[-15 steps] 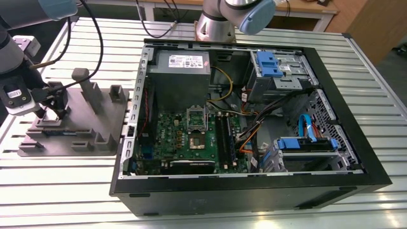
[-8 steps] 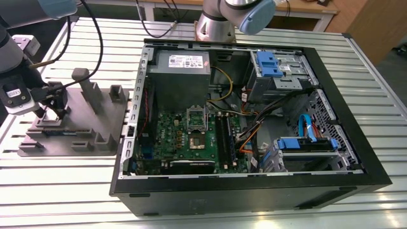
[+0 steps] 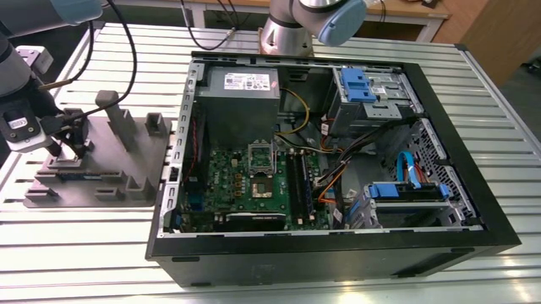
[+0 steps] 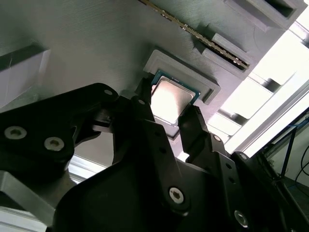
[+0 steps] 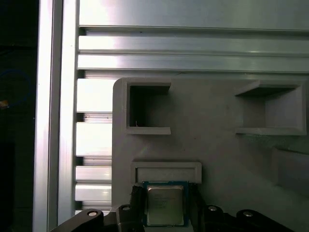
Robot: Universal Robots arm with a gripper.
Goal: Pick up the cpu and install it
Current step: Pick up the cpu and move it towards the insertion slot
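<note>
Beneath me a grey holder block with upright posts rests on the slatted metal table. A long memory stick sits in one of its slots. Toward the exterior view's right lies an open computer case, with its motherboard, grey power box and blue drive bracket exposed.

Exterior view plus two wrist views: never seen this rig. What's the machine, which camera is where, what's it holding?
The machine is a robot arm with a clamp at its tip, the end effector. The exterior view comes from a camera off the arm. It shows a slatted metal table, an open computer case with its motherboard, and a grey holder at that view's left. Both wrist views come from cameras riding on the arm. The end effector is part open around the cpu, the small silver square, which lies in a pocket of the holder.
</note>
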